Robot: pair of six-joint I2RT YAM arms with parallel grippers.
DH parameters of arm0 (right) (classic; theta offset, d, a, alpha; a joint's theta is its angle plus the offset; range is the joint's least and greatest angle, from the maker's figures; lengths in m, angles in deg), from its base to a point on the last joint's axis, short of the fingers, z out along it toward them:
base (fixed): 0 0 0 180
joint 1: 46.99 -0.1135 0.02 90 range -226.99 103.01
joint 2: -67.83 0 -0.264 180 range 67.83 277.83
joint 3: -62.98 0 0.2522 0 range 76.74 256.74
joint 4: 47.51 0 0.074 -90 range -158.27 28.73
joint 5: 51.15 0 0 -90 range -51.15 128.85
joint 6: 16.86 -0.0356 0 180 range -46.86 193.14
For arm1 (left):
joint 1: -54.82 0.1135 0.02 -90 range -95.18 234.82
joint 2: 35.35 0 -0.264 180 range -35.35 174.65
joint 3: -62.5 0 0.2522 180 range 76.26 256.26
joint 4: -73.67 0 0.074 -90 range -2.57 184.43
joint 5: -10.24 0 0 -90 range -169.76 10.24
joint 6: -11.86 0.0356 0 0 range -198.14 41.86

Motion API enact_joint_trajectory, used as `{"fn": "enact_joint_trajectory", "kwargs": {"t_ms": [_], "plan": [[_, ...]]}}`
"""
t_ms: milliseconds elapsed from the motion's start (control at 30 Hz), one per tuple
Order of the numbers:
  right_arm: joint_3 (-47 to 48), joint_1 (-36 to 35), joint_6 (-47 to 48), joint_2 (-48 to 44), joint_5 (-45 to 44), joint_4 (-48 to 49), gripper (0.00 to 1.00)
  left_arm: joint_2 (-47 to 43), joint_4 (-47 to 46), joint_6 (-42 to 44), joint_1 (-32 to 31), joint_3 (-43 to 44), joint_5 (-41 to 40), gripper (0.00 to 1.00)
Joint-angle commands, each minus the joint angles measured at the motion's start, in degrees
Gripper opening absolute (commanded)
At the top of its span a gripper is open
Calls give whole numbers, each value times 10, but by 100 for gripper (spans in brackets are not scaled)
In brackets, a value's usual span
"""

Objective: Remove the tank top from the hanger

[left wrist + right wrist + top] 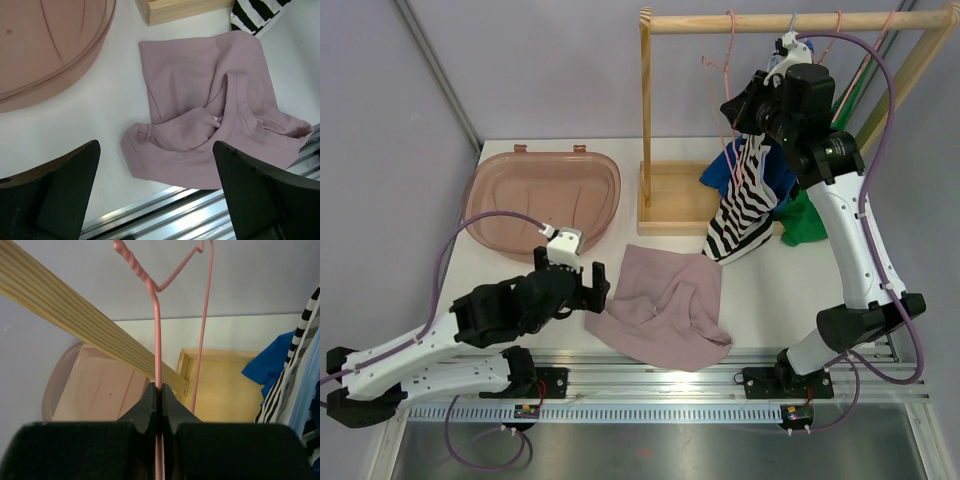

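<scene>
**Tank top off the hanger, lying on the table; the removal looked all but done.**
The left pincer (595,283), jaws wide apart and empty, hovered at 9 o'clock of the tank top (665,305) on the table (760,290). At its 1 o'clock, the right pincer (734,106) was clamped on the bare hanger (156,330). Next, it likely needed only to let go.

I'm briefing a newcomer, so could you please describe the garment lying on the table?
Find the wooden rack at the far side of the table. Just in front of its base lies the crumpled tank top. It alone is plain mauve and off the rack; a striped top, a blue garment and a green garment hang there.
</scene>
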Motion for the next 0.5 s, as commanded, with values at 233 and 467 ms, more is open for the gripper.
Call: {"fn": "enact_joint_trajectory", "kwargs": {"t_ms": [233, 467], "plan": [[-34, -15, 5, -80, 11, 20, 52, 150, -200, 10, -29, -8, 62, 99], [-49, -15, 32, -180, 50, -44, 100, 299, -331, 10, -30, -25, 99, 99]]}}
